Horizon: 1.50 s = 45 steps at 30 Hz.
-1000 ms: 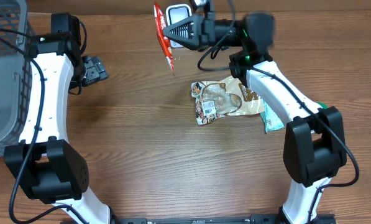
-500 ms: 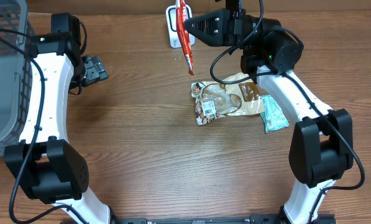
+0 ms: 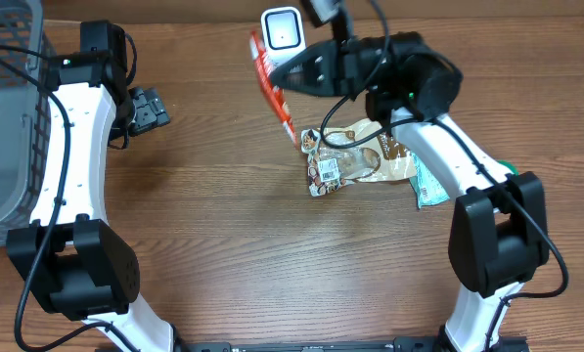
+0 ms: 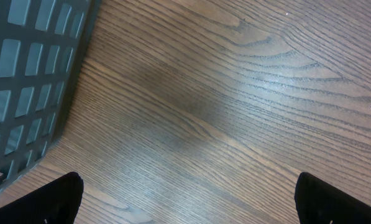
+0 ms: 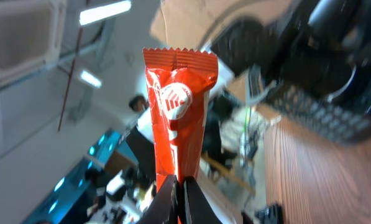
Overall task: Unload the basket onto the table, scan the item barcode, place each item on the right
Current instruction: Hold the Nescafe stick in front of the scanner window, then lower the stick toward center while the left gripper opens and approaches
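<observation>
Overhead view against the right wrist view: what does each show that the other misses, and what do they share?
Only overhead: the white scanner, the brown snack bag and green packet lying on the table, the grey basket, the open left gripper. Only right wrist: the red packet's white logo and crimped top edge, with the room behind it. Both: the red packet, pinched by its end in the shut right gripper.

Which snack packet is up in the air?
The red packet, pinched by the right gripper. The brown bag and the green packet lie on the table.
</observation>
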{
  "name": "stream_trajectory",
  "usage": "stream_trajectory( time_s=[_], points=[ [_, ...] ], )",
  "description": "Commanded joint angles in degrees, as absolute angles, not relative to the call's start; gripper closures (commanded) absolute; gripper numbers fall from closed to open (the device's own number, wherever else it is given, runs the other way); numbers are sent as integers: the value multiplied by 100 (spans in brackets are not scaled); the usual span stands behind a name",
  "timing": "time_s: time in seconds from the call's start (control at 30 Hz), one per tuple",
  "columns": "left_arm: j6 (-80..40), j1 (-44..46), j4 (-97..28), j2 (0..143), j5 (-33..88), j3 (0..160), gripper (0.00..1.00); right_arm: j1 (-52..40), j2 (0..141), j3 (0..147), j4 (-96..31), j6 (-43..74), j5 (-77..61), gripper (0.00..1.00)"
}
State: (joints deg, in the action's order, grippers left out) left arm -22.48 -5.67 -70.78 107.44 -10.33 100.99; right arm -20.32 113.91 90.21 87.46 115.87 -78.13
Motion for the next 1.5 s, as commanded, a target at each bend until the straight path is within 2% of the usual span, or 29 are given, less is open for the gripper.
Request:
stream_trajectory(
  time_s=[0.0, 0.5, 1.23, 1.47],
  points=[
    [-2226, -561, -7087, 10750, -1090, 10189, 0, -2290, 11513, 8995, 8973, 12269, -8300, 96],
    [-2226, -561, -7087, 10750, -1092, 10189, 0, -3055, 11511, 8995, 8538, 12385, -8023, 96],
    [-2292, -561, -7081, 10750, -1009, 10189, 0, -2893, 11511, 8995, 8541, 12385, -8468, 96],
    [-2327, -558, -6558, 10748, -580, 10191, 0, -2884, 11511, 8995, 8530, 12298, -8989, 96]
  ],
)
